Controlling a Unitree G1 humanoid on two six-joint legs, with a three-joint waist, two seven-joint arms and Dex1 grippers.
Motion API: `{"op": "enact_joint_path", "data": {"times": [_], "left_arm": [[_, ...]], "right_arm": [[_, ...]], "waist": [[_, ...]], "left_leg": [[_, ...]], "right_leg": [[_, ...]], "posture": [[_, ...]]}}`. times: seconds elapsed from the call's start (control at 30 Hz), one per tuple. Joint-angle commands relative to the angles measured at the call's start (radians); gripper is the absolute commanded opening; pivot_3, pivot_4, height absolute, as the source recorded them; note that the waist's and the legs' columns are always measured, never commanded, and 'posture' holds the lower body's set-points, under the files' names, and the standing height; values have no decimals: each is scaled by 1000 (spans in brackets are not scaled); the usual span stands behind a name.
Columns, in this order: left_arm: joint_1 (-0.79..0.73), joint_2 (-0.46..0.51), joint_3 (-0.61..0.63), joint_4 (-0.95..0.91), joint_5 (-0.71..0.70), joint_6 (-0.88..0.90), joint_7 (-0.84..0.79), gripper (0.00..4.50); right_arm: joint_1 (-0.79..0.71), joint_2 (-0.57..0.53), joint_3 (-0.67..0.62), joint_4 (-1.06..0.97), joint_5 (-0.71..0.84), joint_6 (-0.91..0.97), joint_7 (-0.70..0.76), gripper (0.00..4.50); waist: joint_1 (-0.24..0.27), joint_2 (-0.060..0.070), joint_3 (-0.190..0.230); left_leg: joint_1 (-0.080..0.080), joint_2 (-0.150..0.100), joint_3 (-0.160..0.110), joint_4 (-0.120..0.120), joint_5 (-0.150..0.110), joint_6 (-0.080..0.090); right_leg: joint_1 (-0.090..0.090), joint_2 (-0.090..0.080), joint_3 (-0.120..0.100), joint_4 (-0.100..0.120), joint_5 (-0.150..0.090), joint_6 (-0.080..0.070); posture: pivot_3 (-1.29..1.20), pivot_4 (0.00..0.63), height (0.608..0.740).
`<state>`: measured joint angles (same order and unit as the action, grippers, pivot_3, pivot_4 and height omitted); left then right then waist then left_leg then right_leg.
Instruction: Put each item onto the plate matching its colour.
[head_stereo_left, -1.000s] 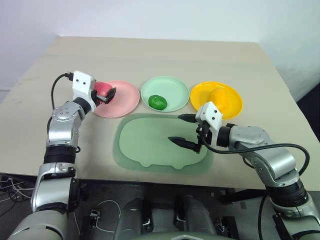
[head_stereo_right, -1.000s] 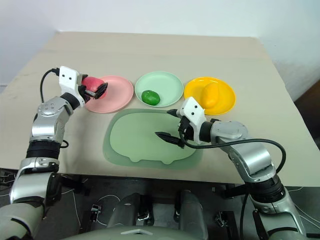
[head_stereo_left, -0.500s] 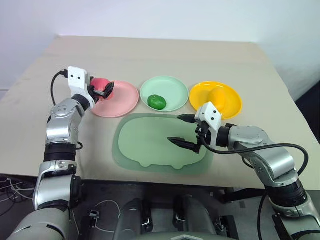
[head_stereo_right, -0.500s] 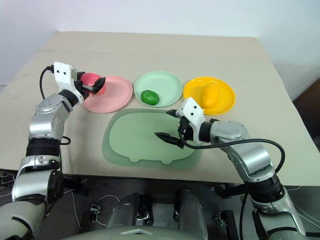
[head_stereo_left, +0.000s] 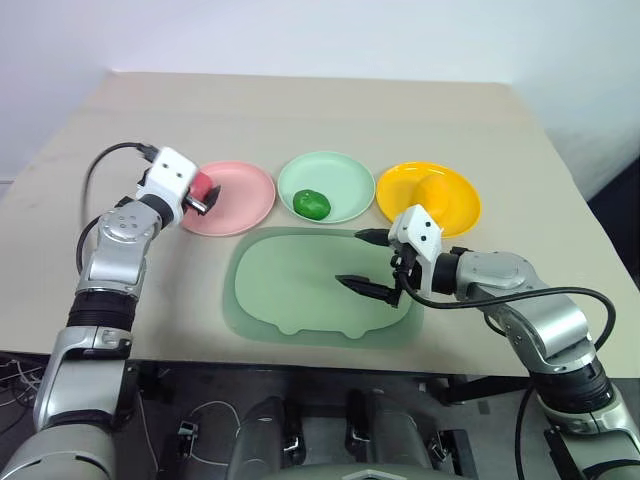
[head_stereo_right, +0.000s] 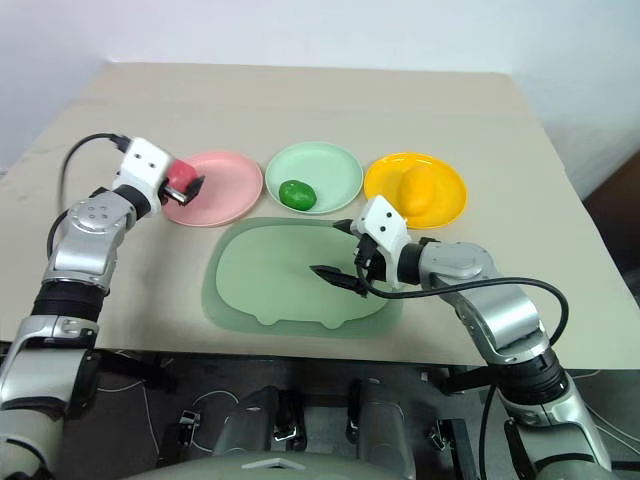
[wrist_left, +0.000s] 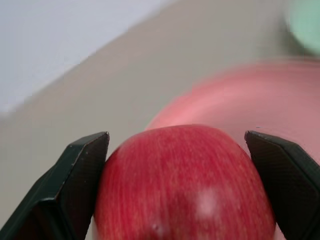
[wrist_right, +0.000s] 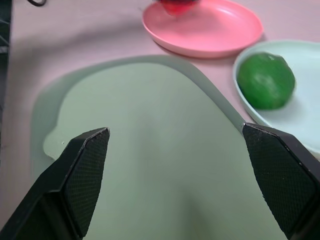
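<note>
My left gripper (head_stereo_left: 207, 194) is shut on the pink-red apple (head_stereo_left: 201, 184), holding it at the left rim of the pale pink plate (head_stereo_left: 240, 197). The wrist view has the apple (wrist_left: 185, 185) between both black fingers (wrist_left: 75, 185). A dark green fruit (head_stereo_left: 312, 204) lies on the mint green plate (head_stereo_left: 340, 172). The yellow-orange mango (head_stereo_right: 420, 193) lies on the yellow plate (head_stereo_right: 445, 215). My right gripper (head_stereo_left: 350, 258) hangs open and empty over the tray.
A large pale-green tray (head_stereo_left: 290, 300) with a tab lies on the beige table (head_stereo_left: 330, 110), in front of the three plates. The table's front edge runs just below the tray.
The left wrist has turned and the apple has sunk slightly, staying at the pink plate's left rim. The right arm has kept still.
</note>
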<state>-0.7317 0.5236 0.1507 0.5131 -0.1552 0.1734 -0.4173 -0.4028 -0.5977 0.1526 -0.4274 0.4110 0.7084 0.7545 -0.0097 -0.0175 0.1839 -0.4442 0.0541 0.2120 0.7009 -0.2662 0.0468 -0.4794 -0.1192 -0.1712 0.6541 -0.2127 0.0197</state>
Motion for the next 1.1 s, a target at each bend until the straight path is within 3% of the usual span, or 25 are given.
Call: {"op": "enact_joint_path", "data": {"times": [0.03,0.07,0.1,0.13,0.17,0.23,0.27,0.3,0.4,0.5,0.53,0.63,0.73,1.1], "left_arm": [[16,3,-12,-86,-40,-27,-59,4497],[13,-42,39,-118,-128,34,-54,4497],[11,-28,29,-99,-78,13,-14,4497],[33,55,-97,-75,107,-123,-21,4497],[53,81,-135,-64,156,-181,-62,4497],[18,-13,16,-66,-51,-50,-17,4497],[19,-8,10,-47,-14,-69,20,4497],[40,45,-73,-33,96,-157,-13,4497],[-9,-52,113,-47,-158,9,10,4497],[38,58,-58,-15,91,-175,-46,4497],[23,16,7,-35,-12,-104,-39,4497],[49,47,-61,-30,74,-209,-68,4497],[16,-38,82,-48,-112,-91,-29,4497],[122,-39,56,-191,-163,-15,-164,4497]], "right_arm": [[-10,1,-9,-14,-2,-35,10,4500],[-12,1,-7,-12,-4,-37,11,4500],[-12,0,-5,-10,-7,-42,14,4500],[-12,0,-4,-7,-9,-45,16,4500],[-12,0,-2,-6,-11,-48,18,4500],[-15,4,2,-2,-14,-51,18,4500],[-15,5,2,-1,-14,-53,19,4500],[-15,6,3,0,-16,-55,19,4500],[-13,8,5,0,-20,-58,20,4500],[-13,6,11,4,-29,-64,22,4500],[-13,7,13,6,-31,-65,23,4500],[-10,8,19,8,-42,-74,26,4500],[-10,13,13,8,-36,-76,26,4500],[-22,28,-10,-1,-7,-57,20,4500]], "waist": [[-3,0,0],[-4,0,0],[-1,-1,0],[-1,-1,0],[-4,-1,0],[-8,-1,0],[-5,-1,0],[-4,-1,0],[-4,-1,0],[-5,-2,0],[-8,-2,0],[-2,-2,0],[0,-2,0],[-5,-3,0]], "left_leg": [[0,0,0,0,0,0],[1,0,0,0,0,0],[0,-1,0,0,0,0],[0,-1,0,0,0,0],[0,-1,0,0,0,0],[2,-1,2,-1,0,0],[1,0,1,-1,0,0],[1,0,1,0,0,0],[1,0,1,0,0,0],[1,0,0,0,0,1],[1,-1,1,0,0,1],[1,0,1,0,0,0],[1,-1,1,0,0,0],[1,0,0,0,0,1]], "right_leg": [[0,0,0,0,0,0],[1,0,0,0,0,0],[1,0,0,-1,0,0],[1,0,0,-1,0,0],[1,0,0,0,0,0],[1,0,0,0,0,0],[0,0,0,0,0,0],[1,0,0,0,0,0],[0,0,0,0,0,0],[1,0,0,0,0,0],[1,0,0,0,0,0],[1,0,0,0,0,0],[1,-1,0,-1,0,0],[1,0,0,0,0,0]], "posture": [[0,150,696],[0,150,696],[0,150,696],[0,150,696],[0,150,696],[0,150,696],[0,150,696],[0,150,696],[0,150,696],[0,150,696],[0,150,696],[0,150,696],[0,150,696],[0,150,696]]}}
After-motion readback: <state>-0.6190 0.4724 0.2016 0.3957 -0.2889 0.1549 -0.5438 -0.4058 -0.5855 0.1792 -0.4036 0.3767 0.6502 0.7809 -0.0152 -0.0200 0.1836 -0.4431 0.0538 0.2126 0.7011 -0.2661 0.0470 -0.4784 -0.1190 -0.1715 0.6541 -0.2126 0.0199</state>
